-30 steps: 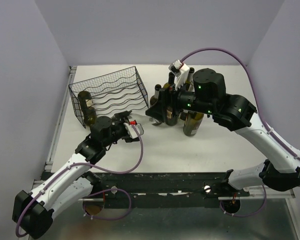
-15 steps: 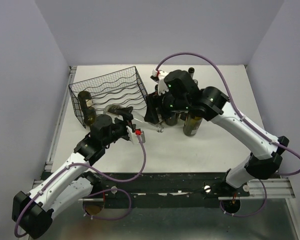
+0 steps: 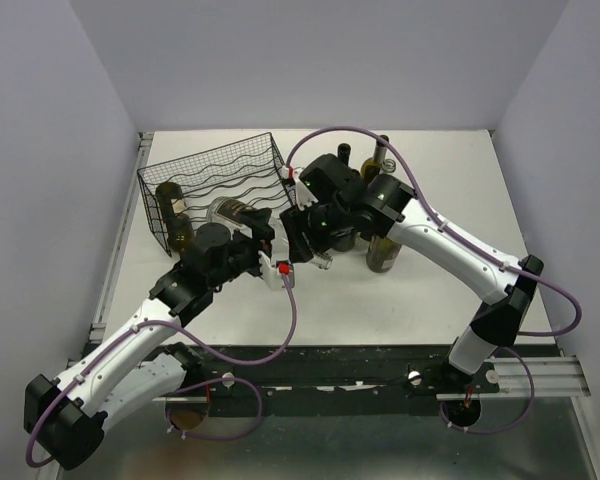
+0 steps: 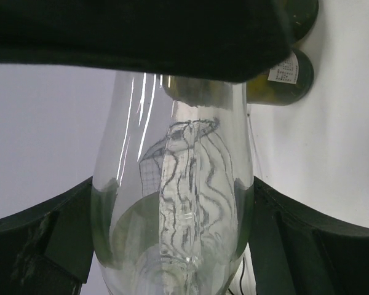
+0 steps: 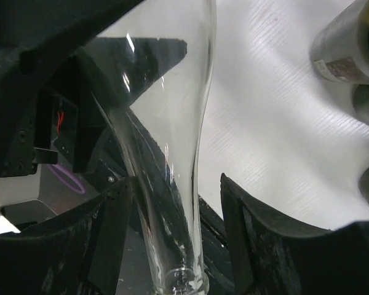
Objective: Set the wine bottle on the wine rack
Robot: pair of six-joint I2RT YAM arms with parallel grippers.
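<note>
Lifted nearer the rack since a second ago, the clear wine bottle [image 4: 172, 203] hangs sideways above the surface [image 3: 380, 300], just beside the near right corner of the wine rack [image 3: 215, 185]. Gripping its body is the left tool [image 3: 260, 245]. Newly arrived, the right tool [image 5: 172, 184] straddles the neck with a slim gap showing. One dark bottle [image 3: 172, 205] lies in the rack's left end.

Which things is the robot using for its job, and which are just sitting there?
For the job: clear wine bottle, wine rack, left gripper holding the bottle, right gripper around its neck.
Just sitting there: standing dark bottles, dark bottle lying in the rack.
</note>
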